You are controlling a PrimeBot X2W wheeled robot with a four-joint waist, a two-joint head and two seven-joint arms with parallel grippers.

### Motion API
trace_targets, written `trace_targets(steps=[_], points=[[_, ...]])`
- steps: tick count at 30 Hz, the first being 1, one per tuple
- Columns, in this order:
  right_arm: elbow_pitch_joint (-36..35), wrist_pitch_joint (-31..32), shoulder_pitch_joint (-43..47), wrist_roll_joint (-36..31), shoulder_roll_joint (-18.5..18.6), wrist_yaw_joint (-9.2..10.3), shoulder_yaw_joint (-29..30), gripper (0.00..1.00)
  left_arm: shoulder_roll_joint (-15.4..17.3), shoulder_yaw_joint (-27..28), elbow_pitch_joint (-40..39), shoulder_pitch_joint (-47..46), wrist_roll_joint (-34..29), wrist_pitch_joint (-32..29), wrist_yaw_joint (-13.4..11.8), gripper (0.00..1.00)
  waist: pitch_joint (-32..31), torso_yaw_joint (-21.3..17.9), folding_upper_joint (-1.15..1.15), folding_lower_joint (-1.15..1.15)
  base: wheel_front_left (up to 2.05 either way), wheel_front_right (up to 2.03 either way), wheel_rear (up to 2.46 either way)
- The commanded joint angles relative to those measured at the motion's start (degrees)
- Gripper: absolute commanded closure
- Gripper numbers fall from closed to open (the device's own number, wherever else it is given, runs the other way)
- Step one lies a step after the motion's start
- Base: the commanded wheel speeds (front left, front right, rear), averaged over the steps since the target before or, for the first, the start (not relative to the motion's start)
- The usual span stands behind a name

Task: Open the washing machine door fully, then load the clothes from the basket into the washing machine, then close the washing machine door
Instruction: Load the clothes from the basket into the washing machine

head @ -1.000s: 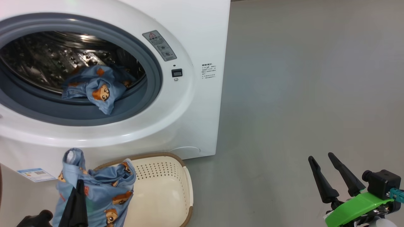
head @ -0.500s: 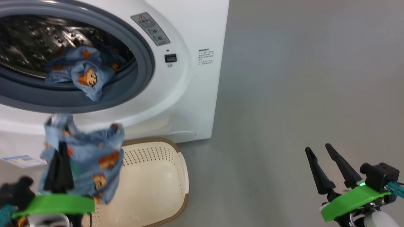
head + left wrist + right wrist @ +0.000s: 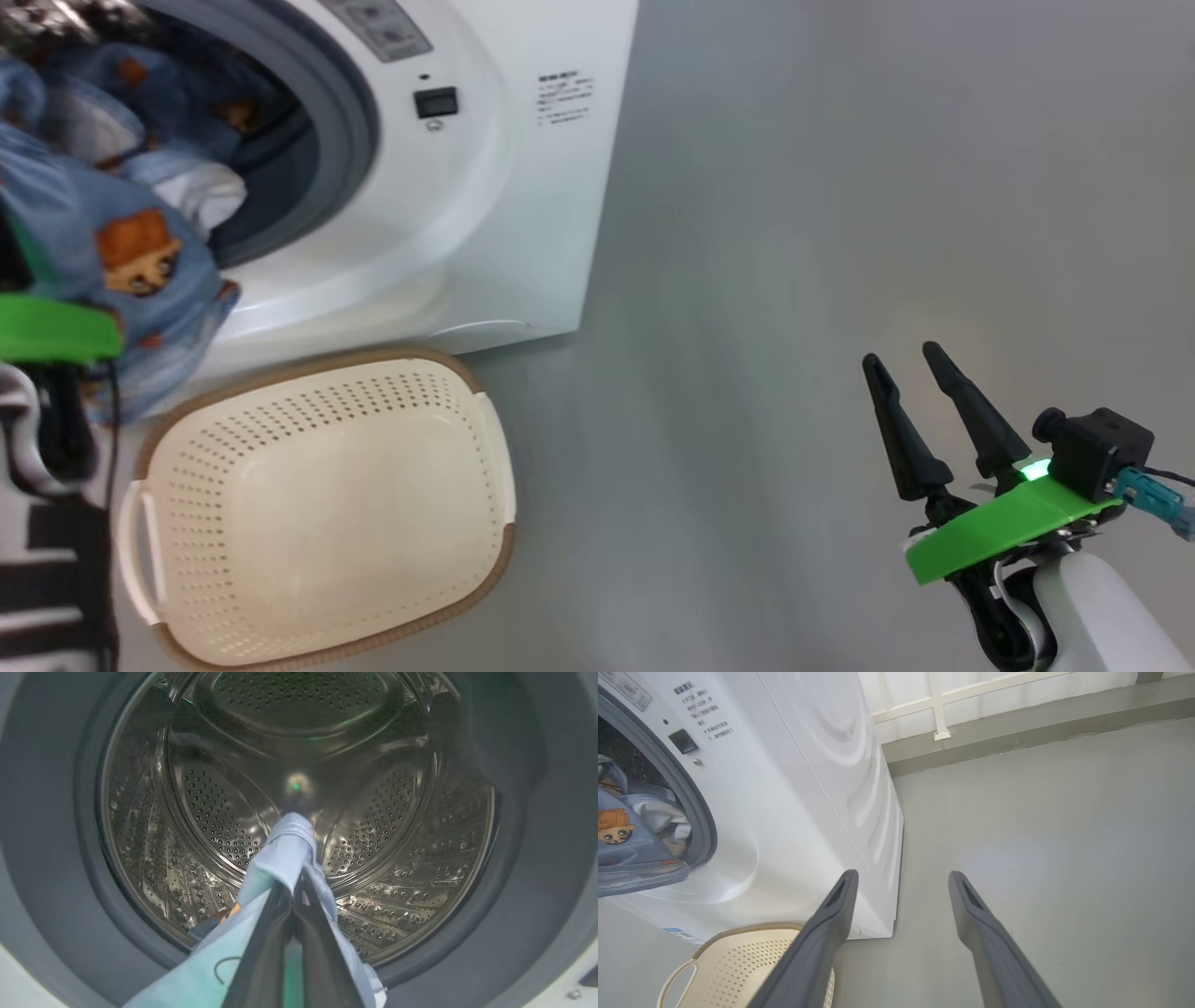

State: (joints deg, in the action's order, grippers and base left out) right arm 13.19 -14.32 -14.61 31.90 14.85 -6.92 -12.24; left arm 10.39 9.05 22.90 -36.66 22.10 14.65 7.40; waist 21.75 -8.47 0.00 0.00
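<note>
My left gripper (image 3: 293, 882) is shut on a light-blue bear-print garment (image 3: 285, 844) and holds it at the mouth of the steel drum (image 3: 299, 742) of the white washing machine (image 3: 485, 187). In the head view this garment (image 3: 121, 252) hangs over the grey gasket and the fingertips are past the left edge. More blue bear fabric (image 3: 187, 103) lies inside the opening behind it. The cream basket (image 3: 317, 504) stands on the floor below the opening with nothing in it. My right gripper (image 3: 901, 359) is open over bare floor, far to the right. The washing machine door is out of view.
Grey floor (image 3: 794, 233) stretches right of the machine. A white railing and a low kerb (image 3: 938, 704) run behind it. A black-and-white striped part (image 3: 47, 560) sits at the lower left beside the basket.
The head camera has shifted. My left gripper has lifted the garment from above the basket up to the drum opening. The right gripper stays open.
</note>
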Motion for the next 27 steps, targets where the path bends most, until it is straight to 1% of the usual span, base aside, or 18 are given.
trace_targets(steps=[1, 9, 14, 19, 21, 23, 27], points=[[-1.18, -0.68, -0.24, -0.28, 0.16, -0.57, -1.23, 0.0, 3.39, 1.51, 1.75, -3.44, -1.12, 0.35, 0.09, 1.0, 2.28, -2.54, 0.0, 0.0, 0.0, 0.0, 0.0], [-1.1, -0.68, -1.29, -0.21, -1.03, -0.57, -2.52, 0.0, 6.06, -0.12, 19.79, -15.58, -2.81, 0.35, 0.09, 1.0, 3.97, -4.87, 0.0, 0.0, 0.0, 0.0, 0.0], [-1.04, -0.68, -2.18, -0.01, -1.53, -0.57, -3.41, 0.0, 7.72, -0.54, 28.14, -21.23, -3.73, 0.35, 0.09, 1.0, 4.66, -6.33, 0.0, 0.0, 0.0, 0.0, 0.0], [-1.12, -0.68, -2.59, 0.13, -1.81, -0.57, -4.12, 0.0, 9.22, -1.32, 31.71, -24.41, -5.06, 0.35, 0.09, 1.0, 5.36, -7.36, 0.0, 0.0, 0.0, 0.0, 0.0], [-1.14, -0.68, -2.87, 0.21, -1.93, -0.57, -4.39, 0.0, 10.13, -1.13, 31.5, -25.85, -5.85, 0.35, -0.06, 1.0, 5.8, -7.79, 0.0, 0.0, 0.0, 0.0, 0.0], [-1.24, -0.68, -3.24, 0.29, -2.05, -0.57, -4.61, 0.0, 10.8, -0.26, 29.37, -27.13, -6.38, 0.35, -0.24, 1.0, 6.42, -8.19, 0.0, 0.0, 0.0, 0.0, 0.0], [-1.52, -0.68, -3.72, 0.32, -2.27, -0.57, -4.54, 0.0, 11.17, 2.27, 21.09, -28.29, -8.12, 0.35, -0.36, 1.0, 7.48, -8.47, 0.0, 0.0, 0.0, 0.0, 0.0]])
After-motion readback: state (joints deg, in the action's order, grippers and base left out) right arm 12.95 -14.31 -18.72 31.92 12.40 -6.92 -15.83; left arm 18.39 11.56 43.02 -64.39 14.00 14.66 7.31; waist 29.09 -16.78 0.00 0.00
